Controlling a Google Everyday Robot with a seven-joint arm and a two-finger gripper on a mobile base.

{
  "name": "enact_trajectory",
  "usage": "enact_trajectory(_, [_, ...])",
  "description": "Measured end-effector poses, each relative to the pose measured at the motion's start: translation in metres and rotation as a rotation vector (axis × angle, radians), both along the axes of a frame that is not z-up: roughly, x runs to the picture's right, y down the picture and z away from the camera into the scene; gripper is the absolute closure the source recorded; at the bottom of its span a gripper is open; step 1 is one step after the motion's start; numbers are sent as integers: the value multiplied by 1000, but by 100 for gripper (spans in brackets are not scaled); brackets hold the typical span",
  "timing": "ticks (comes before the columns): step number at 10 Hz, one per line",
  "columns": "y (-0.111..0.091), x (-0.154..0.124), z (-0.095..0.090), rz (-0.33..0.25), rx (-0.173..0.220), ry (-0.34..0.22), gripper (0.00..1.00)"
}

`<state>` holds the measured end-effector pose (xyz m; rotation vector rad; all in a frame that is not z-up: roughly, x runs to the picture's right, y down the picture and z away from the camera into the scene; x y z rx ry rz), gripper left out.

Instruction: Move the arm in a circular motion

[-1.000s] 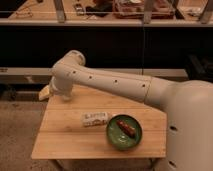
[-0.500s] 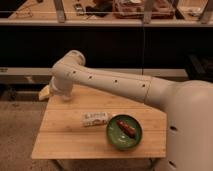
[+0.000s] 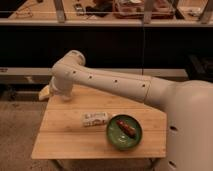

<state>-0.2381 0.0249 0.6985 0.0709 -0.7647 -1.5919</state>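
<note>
The arm (image 3: 107,82) is large and cream-white, made of thick rounded segments with small dark dots. It reaches from the bulky base (image 3: 190,125) at the right across the back of the wooden table (image 3: 65,140) to a bent joint (image 3: 67,70) at the upper left. Below that joint the arm turns down. The gripper (image 3: 45,93) shows at the arm's down-turned end beside the table's back left corner.
A green bowl (image 3: 116,136) holding a brown oblong item (image 3: 126,128) sits on the table's right half. A white labelled packet (image 3: 94,119) lies next to it, mid-table. A dark counter front (image 3: 110,45) with cluttered shelves runs behind. Speckled floor (image 3: 17,135) is to the left.
</note>
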Motion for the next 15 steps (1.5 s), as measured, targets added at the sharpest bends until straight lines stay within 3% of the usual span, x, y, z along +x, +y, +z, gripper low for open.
enact_trajectory(1, [1, 0, 0, -1, -1, 0, 44])
enact_trajectory(3, [7, 4, -1, -2, -9, 10, 60])
enact_trajectory(5, [42, 38, -4, 8, -64, 95, 83])
enact_trajectory(7, [72, 76, -14, 32, -121, 188, 98])
enact_trajectory(10, [99, 149, -39, 118, -181, 377, 100])
enact_trajectory(13, [89, 227, -58, 281, -200, 511, 100])
enact_trajectory(15, [67, 276, -73, 407, -170, 554, 100])
